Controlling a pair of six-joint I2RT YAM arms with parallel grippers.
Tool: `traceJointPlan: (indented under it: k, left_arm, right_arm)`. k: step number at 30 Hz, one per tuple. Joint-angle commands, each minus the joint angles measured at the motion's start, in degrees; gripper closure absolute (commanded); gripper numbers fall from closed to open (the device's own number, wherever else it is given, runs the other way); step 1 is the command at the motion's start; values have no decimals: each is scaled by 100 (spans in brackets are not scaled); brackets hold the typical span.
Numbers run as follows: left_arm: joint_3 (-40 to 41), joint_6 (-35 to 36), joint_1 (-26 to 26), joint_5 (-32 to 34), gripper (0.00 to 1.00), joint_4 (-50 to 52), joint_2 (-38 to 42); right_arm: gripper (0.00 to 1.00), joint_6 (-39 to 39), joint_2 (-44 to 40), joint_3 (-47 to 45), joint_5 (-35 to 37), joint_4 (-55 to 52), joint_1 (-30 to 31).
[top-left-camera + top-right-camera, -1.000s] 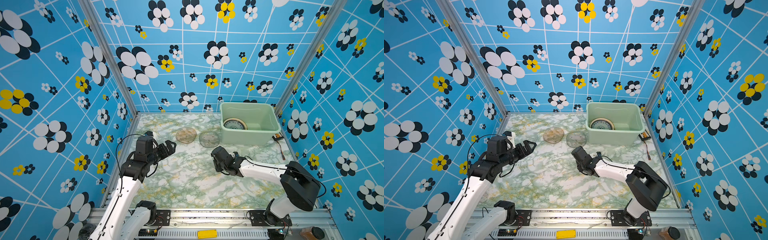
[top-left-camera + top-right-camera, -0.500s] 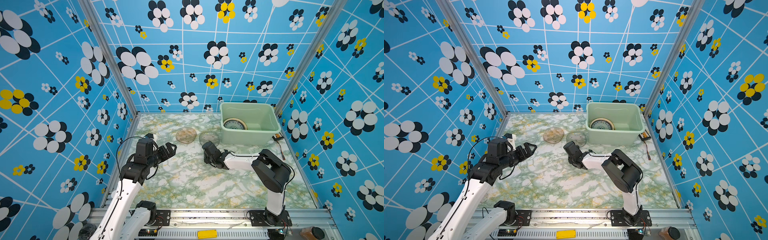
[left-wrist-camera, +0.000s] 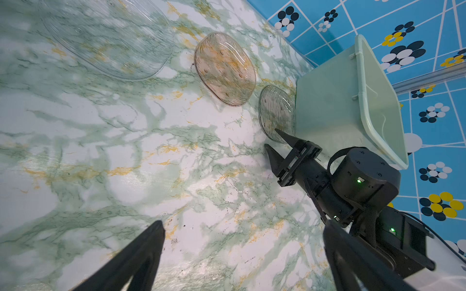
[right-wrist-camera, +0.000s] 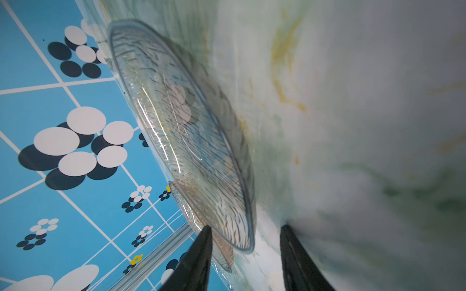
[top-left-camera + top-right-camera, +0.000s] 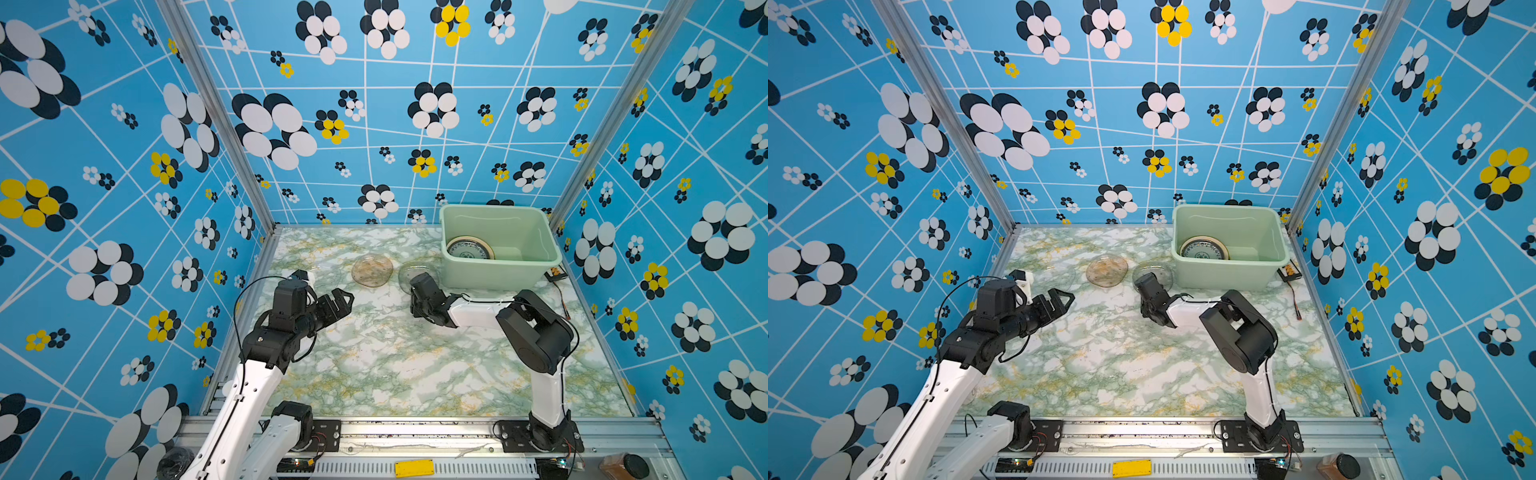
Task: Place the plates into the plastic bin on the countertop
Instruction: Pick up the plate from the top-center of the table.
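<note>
The mint-green plastic bin (image 5: pixel 500 272) (image 5: pixel 1225 274) stands at the back right of the countertop (image 5: pixel 415 365). A blue-white patterned plate (image 5: pixel 469 249) (image 5: pixel 1204 250) lies inside it. An amber glass plate (image 5: pixel 372 270) (image 3: pixel 224 68) and a grey glass plate (image 5: pixel 409 272) (image 3: pixel 276 113) (image 4: pixel 181 131) lie to the left of the bin. My right gripper (image 5: pixel 417 284) (image 4: pixel 246 226) is open, its fingers either side of the grey plate's near rim without touching it. My left gripper (image 5: pixel 343 301) (image 3: pixel 243 224) hangs open over bare countertop.
A clear glass plate (image 3: pixel 108 37) lies left of the amber one, faint in both top views. A small black device with a cable (image 5: pixel 556 273) sits right of the bin. Blue flower-patterned walls close three sides. The right arm's elbow (image 5: pixel 536 332) stands high mid-right.
My right gripper has moved back and left to the grey plate's edge, its jaws narrowing and its elbow folding up. The left arm has barely shifted.
</note>
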State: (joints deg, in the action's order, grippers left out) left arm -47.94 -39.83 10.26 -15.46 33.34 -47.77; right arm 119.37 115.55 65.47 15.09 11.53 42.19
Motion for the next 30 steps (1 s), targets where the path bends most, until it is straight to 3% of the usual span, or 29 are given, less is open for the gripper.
traceJointPlan:
  k: [1, 12, 19, 25, 30]
  left_arm:
    - [45, -10, 30, -35, 1, 162, 48]
    - [-134, 4, 17, -41, 1, 313, 31]
    - [-224, 11, 17, -37, 1, 340, 44]
    - [-242, 10, 17, -34, 1, 366, 83]
    - [-236, -20, 28, -38, 1, 359, 77]
  right_arm:
    - [57, -79, 321, -49, -240, -166, -40]
    - [87, -124, 151, -311, -461, -200, -58]
    - [94, -444, -673, -678, -435, -854, -45]
    - [95, -1682, -1612, -752, -876, -2236, -62]
    - [96, -3560, -2173, -474, -1536, -3435, -134]
